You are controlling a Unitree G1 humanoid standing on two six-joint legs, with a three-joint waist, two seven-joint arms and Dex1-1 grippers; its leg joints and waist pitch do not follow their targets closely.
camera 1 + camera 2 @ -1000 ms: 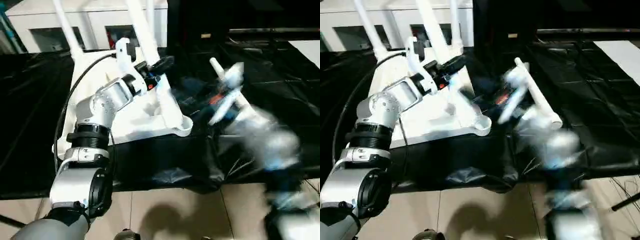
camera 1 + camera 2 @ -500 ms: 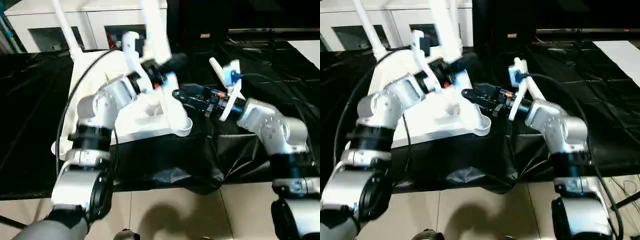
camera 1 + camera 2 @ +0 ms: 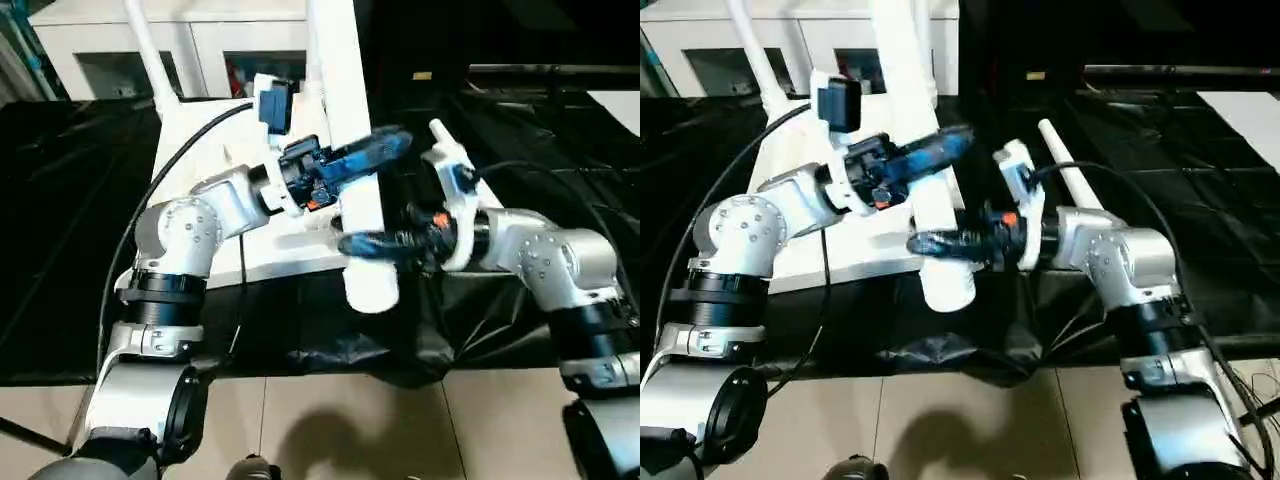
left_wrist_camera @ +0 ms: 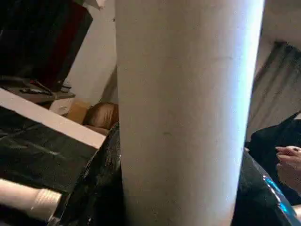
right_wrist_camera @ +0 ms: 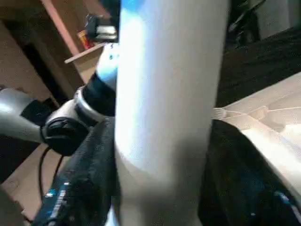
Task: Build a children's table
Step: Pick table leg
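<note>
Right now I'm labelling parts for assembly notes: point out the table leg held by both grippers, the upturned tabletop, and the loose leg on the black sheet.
held table leg [image 3: 365, 255], left eye view, wide lower end.
tabletop [image 3: 205, 160], left eye view, underside.
loose leg [image 3: 1065, 170], right eye view, mid tube.

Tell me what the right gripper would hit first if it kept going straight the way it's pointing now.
The white table leg: the right gripper already straddles it near its thick lower end. Beyond the leg, probably the upturned tabletop, though depth is hard to judge.
</note>
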